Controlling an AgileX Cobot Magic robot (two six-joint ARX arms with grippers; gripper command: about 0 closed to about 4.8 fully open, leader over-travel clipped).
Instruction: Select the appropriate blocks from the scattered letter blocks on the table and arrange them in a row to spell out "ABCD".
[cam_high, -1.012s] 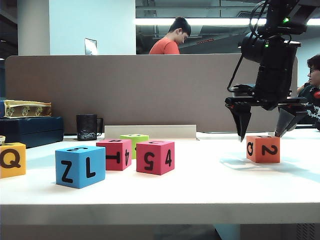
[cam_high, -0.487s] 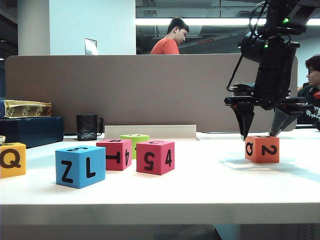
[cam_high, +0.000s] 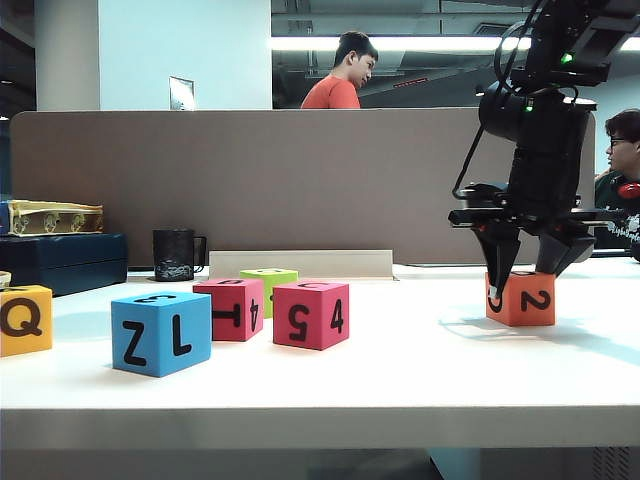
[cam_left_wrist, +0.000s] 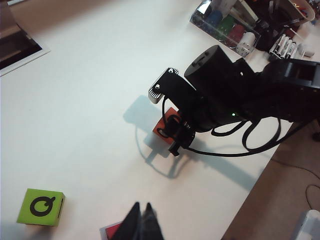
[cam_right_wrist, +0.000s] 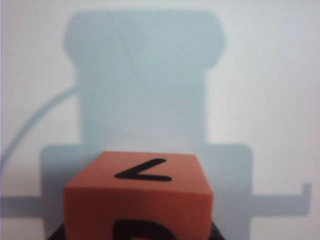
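While astride orange foam cube marked 2 (cam_high: 522, 298) at right of white desk top (cam_high: 380, 370): right gripper (cam_high: 528, 272) part-closed, grip unconfirmed, to seat squarely before lifting; left gripper (cam_left_wrist: 140, 222) clenched empty, above desk near lime-green cube (cam_left_wrist: 41, 207).

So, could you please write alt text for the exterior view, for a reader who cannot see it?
The right gripper reaches down over an orange foam cube marked 2 at the right of the white table, its jaws either side of the cube's top. To the left stand pink-red, red, lime-green, blue and yellow-orange cubes.
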